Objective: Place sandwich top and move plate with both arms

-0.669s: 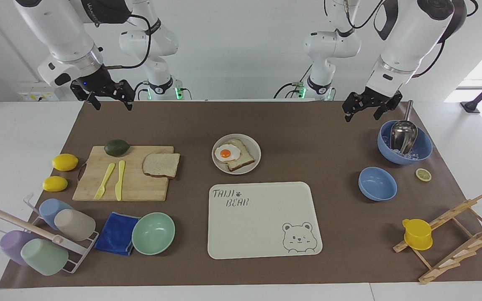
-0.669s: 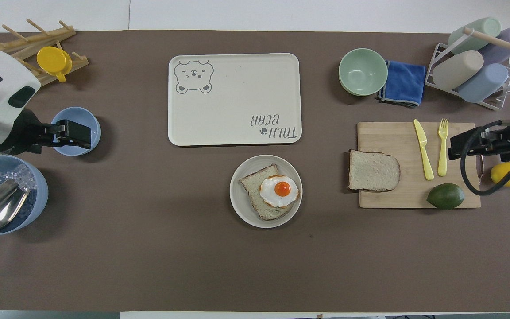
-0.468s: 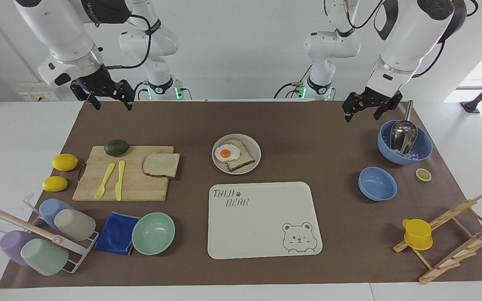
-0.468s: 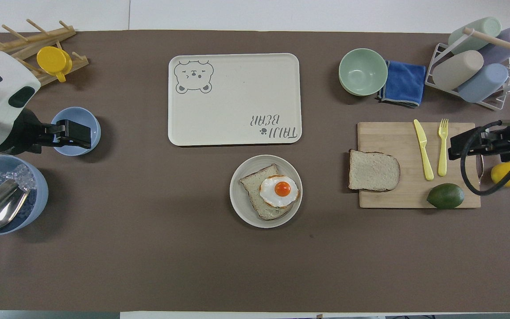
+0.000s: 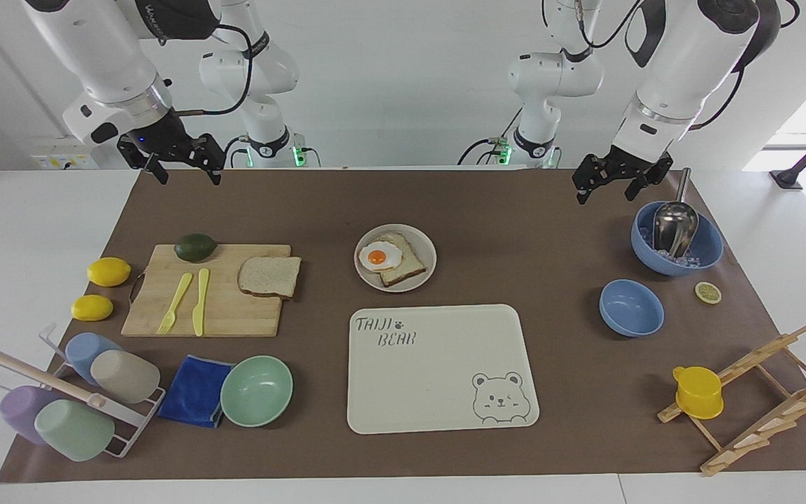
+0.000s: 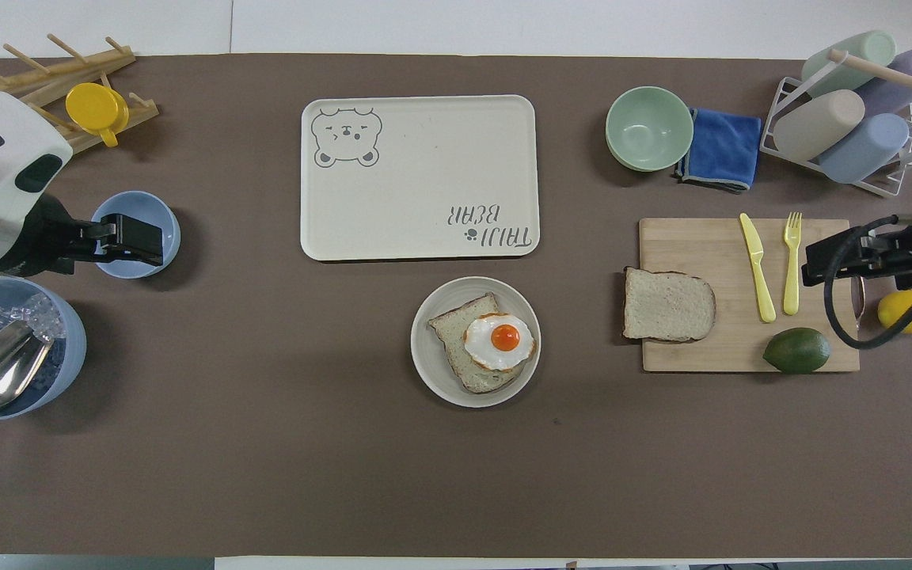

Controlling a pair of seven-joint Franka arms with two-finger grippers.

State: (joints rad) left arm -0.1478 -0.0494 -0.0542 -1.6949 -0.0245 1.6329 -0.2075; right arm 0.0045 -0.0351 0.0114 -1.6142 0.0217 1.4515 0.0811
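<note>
Both hands hang raised with fingers spread, the left hand (image 5: 607, 185) and right hand (image 5: 187, 168) flanking the one plate (image 5: 425, 246). One sandwich top (image 5: 270, 276) lies beside it, toward the right arm's end.

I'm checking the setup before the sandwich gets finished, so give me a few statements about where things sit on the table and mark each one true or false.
1. The sandwich top lies on the wooden cutting board, at its edge nearest the plate. True.
2. The plate carries a bread slice with a fried egg on it. True.
3. The plate stands on the bear tray. False: it stands on the brown mat, nearer to the robots than the tray.
4. The right gripper holds the sandwich top. False: it hangs in the air with nothing in it.
5. The left gripper touches the plate. False: it is up in the air near the blue bowl with the metal scoop.
</note>
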